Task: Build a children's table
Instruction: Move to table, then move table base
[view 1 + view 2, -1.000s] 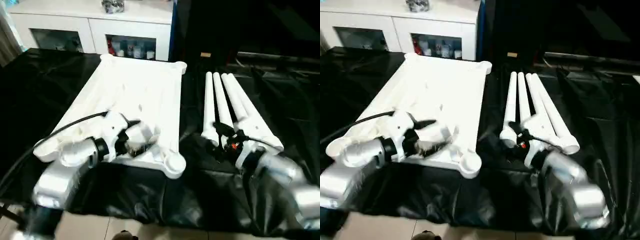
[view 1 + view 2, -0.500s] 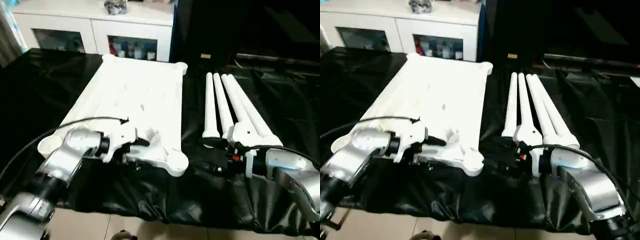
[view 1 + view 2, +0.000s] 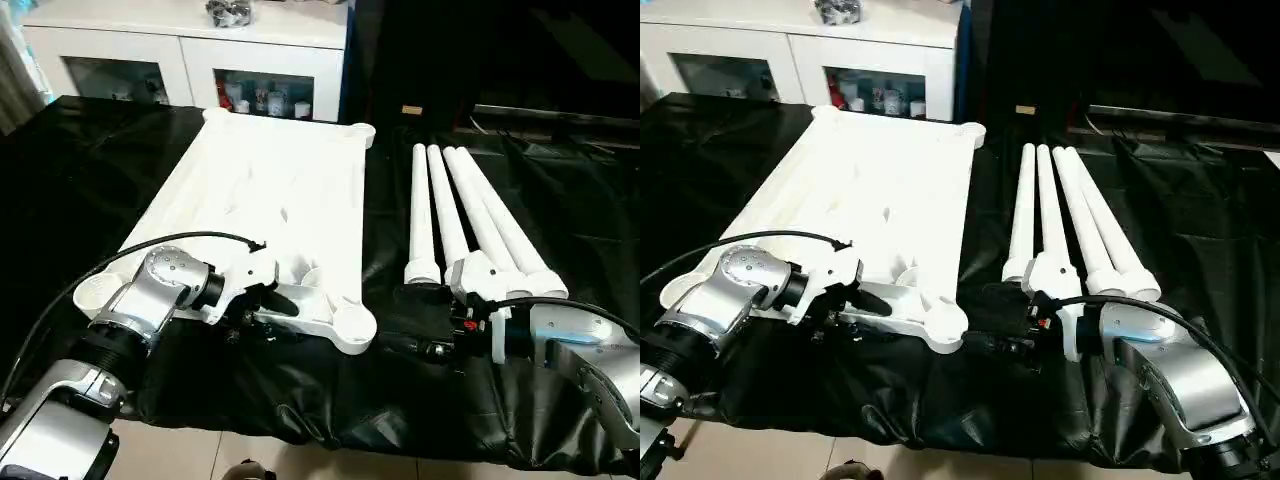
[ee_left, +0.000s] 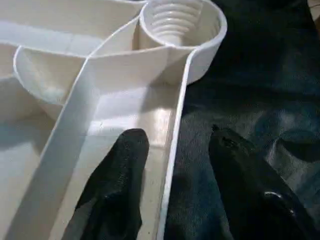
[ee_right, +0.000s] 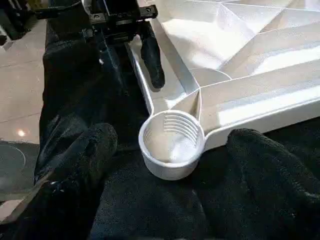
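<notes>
Left gripper [image 4: 172, 165] jaws are straddling the tabletop [image 3: 270, 200] rim near its socket [image 5: 171, 137], right gripper [image 5: 165, 165] jaws gaping to the right of that socket.

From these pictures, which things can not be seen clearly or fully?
- Near-left corner socket of the tabletop: in the eye views the left arm covers part of it.
- Flared ends of the legs: the right wrist housing covers some in the eye views.
- Contents of the cabinet behind the glass: too small to name.
- Left claw: its fingers straddle the tabletop's edge wall; whether they press it is unclear.
</notes>
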You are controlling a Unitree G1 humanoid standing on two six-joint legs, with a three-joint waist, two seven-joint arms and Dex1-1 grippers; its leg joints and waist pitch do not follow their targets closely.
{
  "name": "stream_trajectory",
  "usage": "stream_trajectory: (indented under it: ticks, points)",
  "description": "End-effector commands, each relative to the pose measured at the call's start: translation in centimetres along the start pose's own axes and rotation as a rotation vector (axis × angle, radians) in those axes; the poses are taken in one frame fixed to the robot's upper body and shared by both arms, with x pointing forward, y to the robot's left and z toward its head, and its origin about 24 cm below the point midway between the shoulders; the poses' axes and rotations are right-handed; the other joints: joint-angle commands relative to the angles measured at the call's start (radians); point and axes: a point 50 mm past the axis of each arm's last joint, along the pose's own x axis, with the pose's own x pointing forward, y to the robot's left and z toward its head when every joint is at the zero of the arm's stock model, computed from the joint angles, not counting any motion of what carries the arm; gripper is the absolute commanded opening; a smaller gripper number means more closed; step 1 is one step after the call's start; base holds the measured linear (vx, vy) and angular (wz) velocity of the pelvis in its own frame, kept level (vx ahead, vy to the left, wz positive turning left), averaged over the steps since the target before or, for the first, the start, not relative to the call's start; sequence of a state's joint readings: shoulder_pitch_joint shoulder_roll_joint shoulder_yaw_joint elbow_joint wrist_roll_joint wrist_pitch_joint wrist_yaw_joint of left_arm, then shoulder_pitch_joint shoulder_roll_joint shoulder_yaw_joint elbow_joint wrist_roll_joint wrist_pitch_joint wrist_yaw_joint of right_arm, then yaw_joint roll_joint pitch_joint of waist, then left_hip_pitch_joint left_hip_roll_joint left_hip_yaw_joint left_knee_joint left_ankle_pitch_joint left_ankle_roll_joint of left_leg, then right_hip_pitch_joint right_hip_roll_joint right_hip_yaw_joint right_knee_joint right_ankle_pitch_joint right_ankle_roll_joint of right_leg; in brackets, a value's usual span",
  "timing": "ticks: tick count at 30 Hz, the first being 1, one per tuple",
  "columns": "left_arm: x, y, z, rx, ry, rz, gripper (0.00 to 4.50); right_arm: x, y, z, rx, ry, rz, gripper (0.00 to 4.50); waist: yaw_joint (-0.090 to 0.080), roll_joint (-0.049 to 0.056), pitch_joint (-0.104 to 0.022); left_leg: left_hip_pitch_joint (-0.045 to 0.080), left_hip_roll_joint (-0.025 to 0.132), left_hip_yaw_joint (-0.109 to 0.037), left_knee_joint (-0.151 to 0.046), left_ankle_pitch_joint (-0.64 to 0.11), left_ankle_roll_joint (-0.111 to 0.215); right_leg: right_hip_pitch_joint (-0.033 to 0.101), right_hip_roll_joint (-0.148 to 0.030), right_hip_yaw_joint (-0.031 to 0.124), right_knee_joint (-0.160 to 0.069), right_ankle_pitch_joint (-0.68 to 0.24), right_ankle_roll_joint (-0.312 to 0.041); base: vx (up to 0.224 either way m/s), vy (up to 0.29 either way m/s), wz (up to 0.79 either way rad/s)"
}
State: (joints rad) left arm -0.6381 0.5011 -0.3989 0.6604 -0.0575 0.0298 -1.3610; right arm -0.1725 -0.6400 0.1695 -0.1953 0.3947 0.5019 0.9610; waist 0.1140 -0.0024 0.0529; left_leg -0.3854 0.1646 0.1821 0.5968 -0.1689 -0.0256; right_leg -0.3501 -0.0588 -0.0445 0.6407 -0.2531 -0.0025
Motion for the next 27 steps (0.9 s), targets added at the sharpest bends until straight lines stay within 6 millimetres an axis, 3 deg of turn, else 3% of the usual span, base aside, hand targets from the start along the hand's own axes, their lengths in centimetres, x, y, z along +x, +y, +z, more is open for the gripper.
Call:
stream_trajectory:
  ticks: [1,4,6,14,15,21,23,27]
  points:
    - [-0.2,0.5,0.6,0.033,0.017,0.026,1.94,0.0,0.2,0.2,-0.014,0.016,0.015,4.05,0.003,0.004,-0.056,0.032,0.082,-0.035,-0.079,-0.253,-0.012,0.016,-0.11,0.054,-0.088,-0.105,-0.241,0.0,0.0,0.0]
    - [-0.2,0.7,0.5,0.04,0.025,0.037,1.74,0.3,0.3,0.2,-0.017,0.02,0.02,4.05,0.003,-0.001,-0.057,0.031,0.082,-0.035,-0.079,-0.236,-0.005,0.017,-0.11,0.053,-0.085,-0.076,-0.242,0.0,0.0,0.0]
    - [-0.2,0.7,0.5,0.042,0.026,0.039,1.57,0.4,0.2,0.1,-0.019,0.023,0.019,4.05,0.004,0.003,-0.057,0.03,0.082,-0.035,-0.078,-0.227,-0.002,0.017,-0.11,0.052,-0.084,-0.064,-0.245,0.0,0.0,0.0]
    - [0.0,0.7,0.6,0.049,0.011,0.041,0.94,0.6,0.1,0.2,-0.025,0.029,0.017,4.05,0.003,0.002,-0.055,0.031,0.082,-0.035,-0.08,-0.247,-0.006,0.016,-0.111,0.053,-0.087,-0.092,-0.244,0.0,0.0,0.0]
    - [0.0,0.7,0.6,0.054,0.004,0.058,0.8,0.6,0.1,0.2,-0.027,0.029,0.016,4.05,0.004,0.012,-0.055,0.031,0.082,-0.036,-0.08,-0.255,-0.011,0.015,-0.112,0.054,-0.087,-0.097,-0.244,0.0,0.0,0.0]
    - [0.0,0.4,1.0,0.046,-0.073,0.174,0.35,0.5,0.1,0.3,-0.026,0.02,0.0,4.05,0.001,0.011,-0.055,0.029,0.085,-0.038,-0.082,-0.264,-0.017,0.018,-0.112,0.053,-0.085,-0.082,-0.252,0.0,0.0,0.0]
    - [0.3,-0.3,1.2,0.038,-0.105,0.194,0.24,0.5,0.2,0.2,-0.023,0.02,-0.005,4.05,-0.006,0.007,-0.057,0.021,0.085,-0.04,-0.082,-0.232,-0.008,0.025,-0.111,0.051,-0.078,-0.043,-0.254,0.0,0.0,0.0]
    - [1.2,-2.0,1.5,0.029,-0.12,0.208,0.11,0.6,0.3,0.2,-0.022,0.019,-0.004,4.05,-0.02,0.005,-0.058,0.02,0.08,-0.034,-0.074,-0.179,0.032,0.023,-0.104,0.049,-0.076,0.035,-0.263,0.0,0.0,0.0]
